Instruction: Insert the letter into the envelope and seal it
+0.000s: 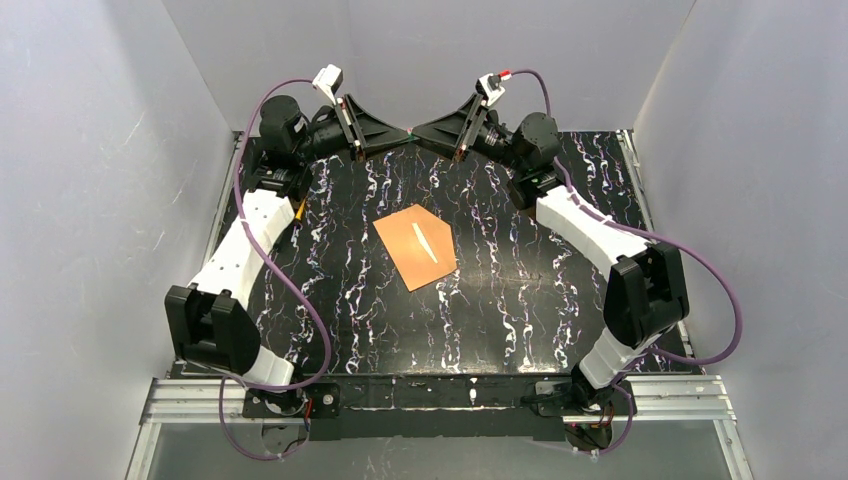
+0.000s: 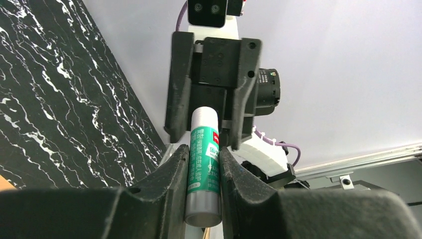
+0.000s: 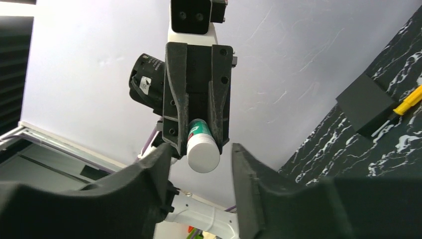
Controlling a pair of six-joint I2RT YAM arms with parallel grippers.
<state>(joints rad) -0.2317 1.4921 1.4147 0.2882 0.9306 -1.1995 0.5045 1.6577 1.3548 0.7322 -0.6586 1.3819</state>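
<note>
— What do you see on the left?

— Far left on the marbled table (image 1: pixel 520 300) I see a dark square card (image 3: pixel 366 102), with a yellow-handled tool (image 3: pixel 409 101) just beside it. Above the far edge, my left gripper (image 2: pixel 203 152) is clamped on a green glue stick (image 2: pixel 204 194), with a finger pressed to each side of the barrel.

— And the envelope?

— The envelope (image 1: pixel 400 250) lies flat at the middle of the table, well apart from both grippers, its pointed end toward the right side. There's a thin pale strip (image 1: pixel 424 243) on its face. I cannot tell whether that is the letter.

— The right side?

— My right gripper (image 3: pixel 201 149) faces the left one tip to tip, up at the far middle. Its fingers stand apart on either side of the stick's white cap (image 2: pixel 204 118), with a gap showing on both sides.
</note>
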